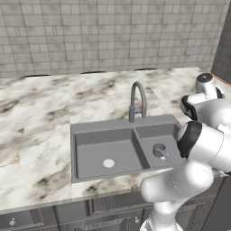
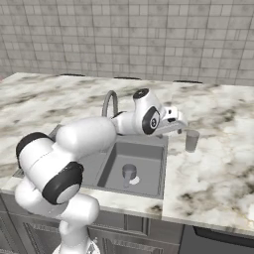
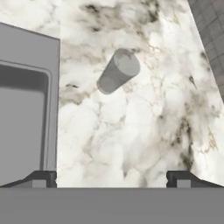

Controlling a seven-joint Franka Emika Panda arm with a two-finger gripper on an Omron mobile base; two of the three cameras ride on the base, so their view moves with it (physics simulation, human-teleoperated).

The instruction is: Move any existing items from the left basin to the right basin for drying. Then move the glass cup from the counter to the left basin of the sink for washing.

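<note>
The glass cup (image 2: 191,140) stands upright on the counter (image 2: 218,163), just right of the sink (image 1: 103,126). From the hand camera the glass cup (image 3: 118,71) lies ahead and a little above centre. My gripper (image 3: 113,179) is open, with nothing between its fingers, and it hovers over the counter beside the sink's right edge. In the right base view the gripper (image 2: 177,125) is just left of the cup, not touching it. The left basin (image 1: 94,149) holds only its white drain disc (image 1: 108,163). In the right basin (image 1: 155,135) sits a dark grey round item (image 1: 159,150).
The arched faucet (image 1: 137,101) rises behind the divider between the basins. A tiled wall (image 1: 113,36) backs the counter. A darker wall (image 3: 212,35) closes the counter's right end. The arm's white links (image 2: 89,139) cover much of the left basin in the right base view.
</note>
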